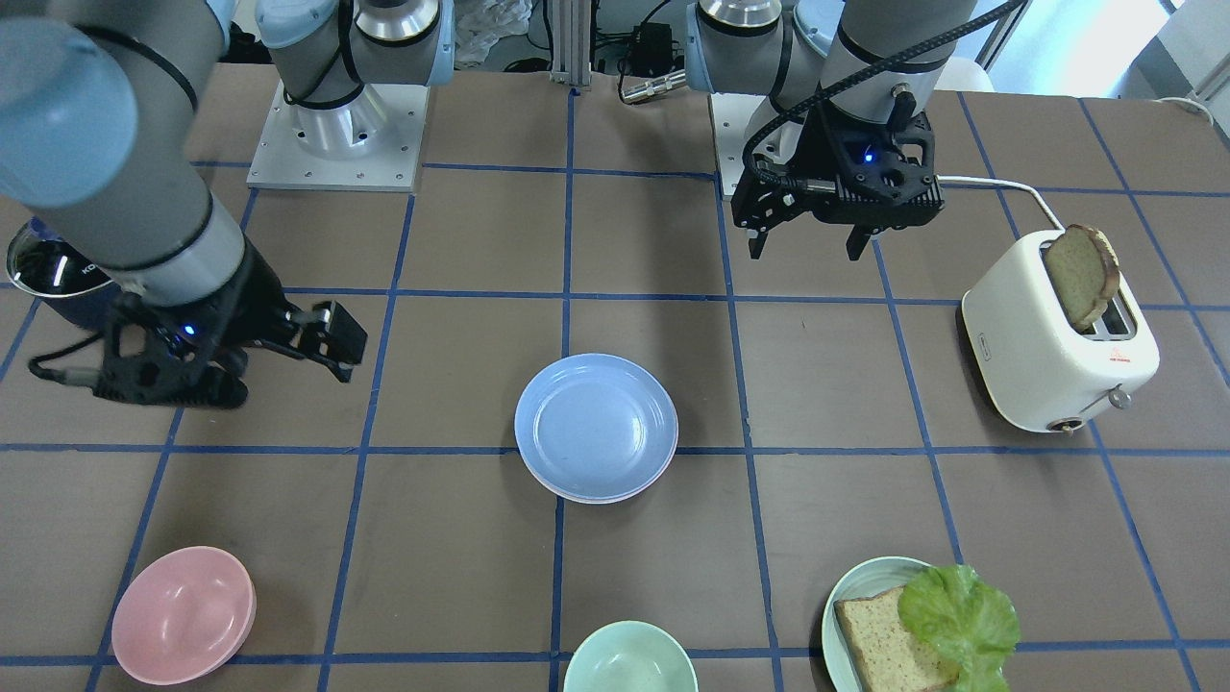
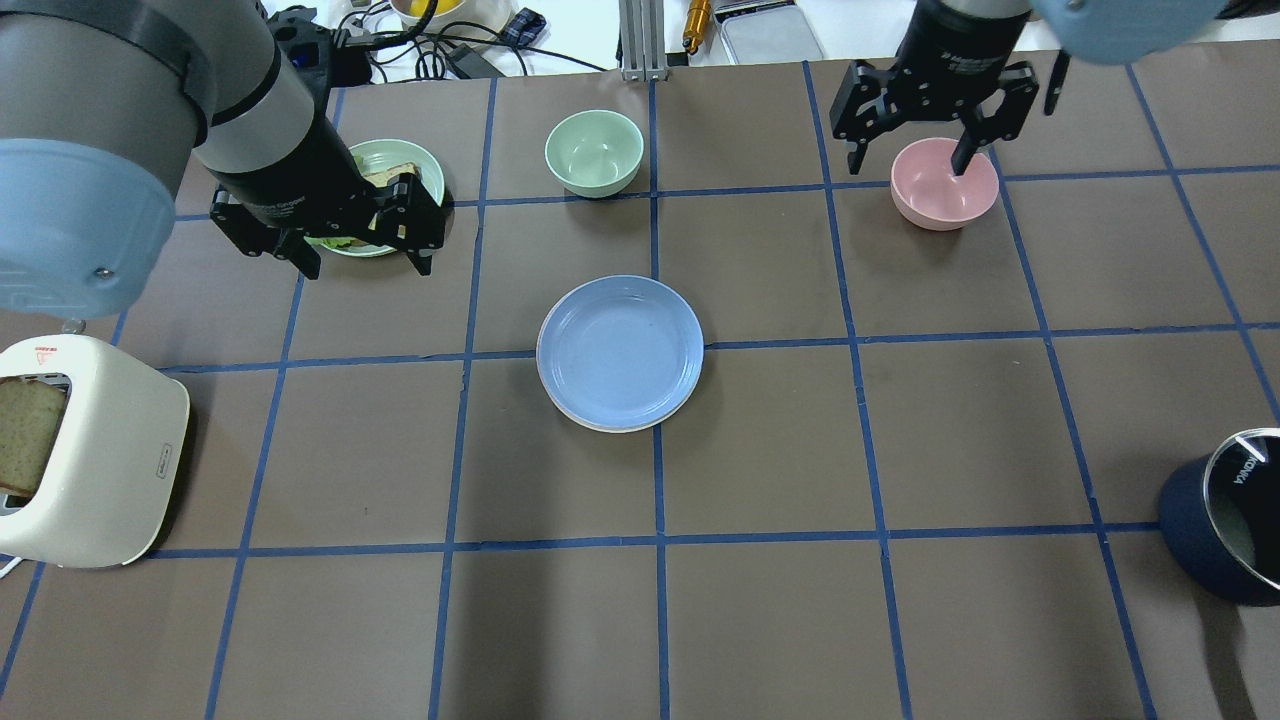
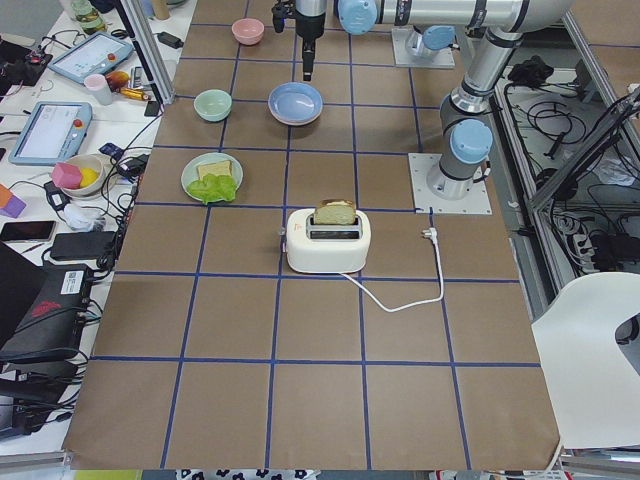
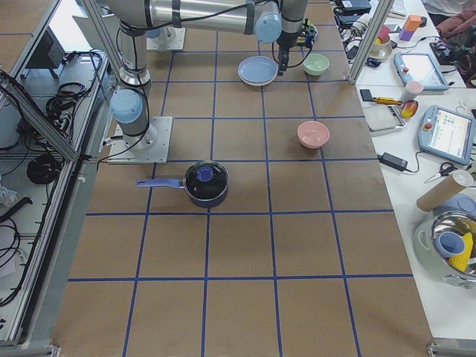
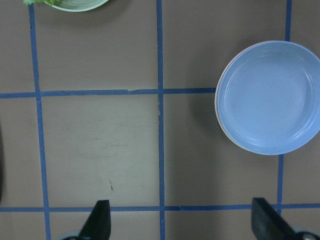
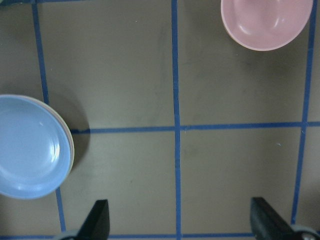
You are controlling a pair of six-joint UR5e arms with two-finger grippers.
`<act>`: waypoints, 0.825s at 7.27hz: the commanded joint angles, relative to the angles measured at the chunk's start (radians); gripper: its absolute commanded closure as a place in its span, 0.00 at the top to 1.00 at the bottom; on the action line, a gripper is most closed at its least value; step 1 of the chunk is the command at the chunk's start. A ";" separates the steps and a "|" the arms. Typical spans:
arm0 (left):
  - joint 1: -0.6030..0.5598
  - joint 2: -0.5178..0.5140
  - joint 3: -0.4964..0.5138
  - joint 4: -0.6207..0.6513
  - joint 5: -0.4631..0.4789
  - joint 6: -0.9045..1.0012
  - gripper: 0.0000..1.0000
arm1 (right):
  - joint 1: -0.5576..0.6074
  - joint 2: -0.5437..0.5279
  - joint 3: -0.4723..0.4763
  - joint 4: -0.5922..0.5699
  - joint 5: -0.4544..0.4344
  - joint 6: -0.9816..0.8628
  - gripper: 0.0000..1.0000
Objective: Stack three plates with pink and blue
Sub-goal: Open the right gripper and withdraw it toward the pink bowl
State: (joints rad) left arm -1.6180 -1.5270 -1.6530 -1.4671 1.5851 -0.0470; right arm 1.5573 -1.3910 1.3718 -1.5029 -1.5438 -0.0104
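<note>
Plates (image 2: 620, 352) were stacked in the middle of the counter (image 2: 800, 450), blue one on top, paler rims just peeking out underneath. Left end effector (image 2: 367, 262) and right end effector (image 2: 908, 160) were both held spread wide and empty, well apart from the stack.

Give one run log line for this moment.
plates: stacked, blue on top | left hand: open, empty | right hand: open, empty

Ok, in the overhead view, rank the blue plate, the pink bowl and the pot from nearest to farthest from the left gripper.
Measured from the left gripper, which hangs open over the table's left half:
1. The blue plate, at the table's centre, is nearest.
2. The pink bowl, on the far side to the right, comes next.
3. The pot, at the right edge on the near side, is farthest.
</note>
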 commanded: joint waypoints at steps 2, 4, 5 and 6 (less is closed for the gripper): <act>0.004 0.007 0.010 -0.036 0.003 -0.004 1.00 | 0.016 -0.173 0.164 -0.047 -0.003 0.026 1.00; 0.004 0.010 0.007 -0.039 0.004 -0.002 1.00 | 0.020 -0.192 0.214 -0.214 -0.009 0.026 1.00; 0.004 0.010 0.009 -0.039 0.004 -0.004 1.00 | 0.018 -0.183 0.193 -0.203 -0.024 0.017 1.00; 0.004 0.010 0.009 -0.039 0.003 -0.004 1.00 | 0.018 -0.183 0.175 -0.198 -0.045 0.015 1.00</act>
State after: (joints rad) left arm -1.6138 -1.5173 -1.6451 -1.5061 1.5888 -0.0501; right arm 1.5750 -1.5762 1.5642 -1.6954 -1.5675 0.0076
